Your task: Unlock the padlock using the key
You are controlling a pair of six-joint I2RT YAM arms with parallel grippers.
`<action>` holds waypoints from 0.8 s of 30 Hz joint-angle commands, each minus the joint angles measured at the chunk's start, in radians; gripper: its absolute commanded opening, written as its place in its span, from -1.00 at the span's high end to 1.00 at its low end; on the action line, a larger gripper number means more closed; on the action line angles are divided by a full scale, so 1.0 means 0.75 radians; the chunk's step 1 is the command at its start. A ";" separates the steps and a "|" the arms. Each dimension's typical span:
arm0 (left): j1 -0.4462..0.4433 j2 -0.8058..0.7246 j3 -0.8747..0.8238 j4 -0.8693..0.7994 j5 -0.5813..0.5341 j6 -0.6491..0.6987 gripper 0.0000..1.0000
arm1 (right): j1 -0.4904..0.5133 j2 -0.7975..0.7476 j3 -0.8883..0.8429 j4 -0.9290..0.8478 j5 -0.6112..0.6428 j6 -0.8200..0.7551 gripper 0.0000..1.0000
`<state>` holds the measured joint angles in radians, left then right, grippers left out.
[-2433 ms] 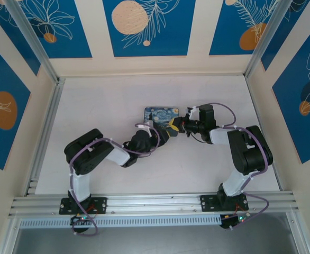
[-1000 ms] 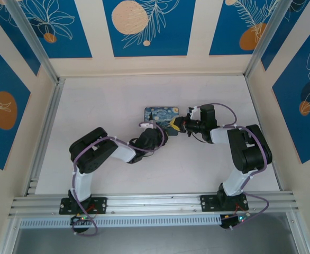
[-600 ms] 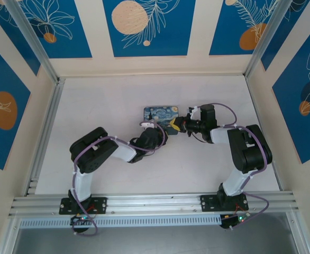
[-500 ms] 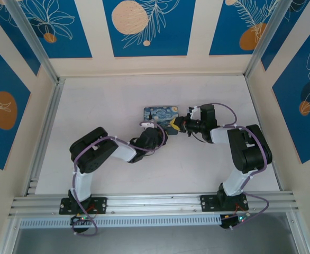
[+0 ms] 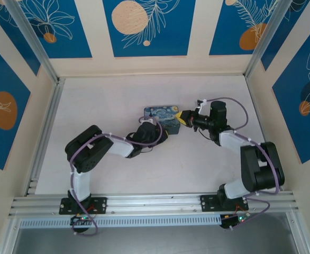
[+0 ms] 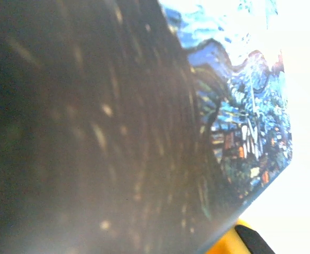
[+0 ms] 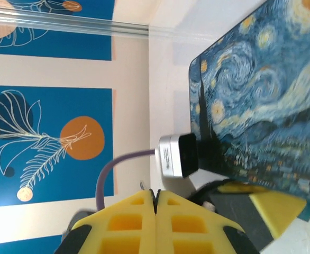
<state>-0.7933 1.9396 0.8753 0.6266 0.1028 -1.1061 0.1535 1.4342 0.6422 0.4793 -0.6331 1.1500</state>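
Pads [image 7: 128,219] of the right gripper [image 5: 183,117], yellow, press flat together with nothing seen between them, their tips just beside the right end of the starry-night tin [image 5: 162,113]. Fingers of the left gripper [image 5: 164,130] sit at the tin's near edge. Its own wrist view is blurred by a dark mass up close, so I cannot tell whether they are spread or pinching. I see no padlock or key; the tin rests flat near the middle of the white table [image 5: 107,106].
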 commanded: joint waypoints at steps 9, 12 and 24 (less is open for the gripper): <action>0.123 -0.144 0.013 -0.012 0.335 -0.104 1.00 | 0.015 -0.210 -0.371 0.027 -0.026 0.016 1.00; 0.149 -0.165 -0.020 0.057 0.350 -0.148 1.00 | 0.035 -0.213 -0.407 0.068 -0.012 0.042 1.00; 0.172 -0.296 -0.135 0.226 0.265 -0.267 1.00 | 0.162 -0.196 -0.417 0.227 0.111 0.246 1.00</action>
<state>-0.6743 1.7752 0.7898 0.6796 0.3233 -1.2747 0.2501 1.2903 0.3248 0.5957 -0.5831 1.2732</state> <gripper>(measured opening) 0.093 0.050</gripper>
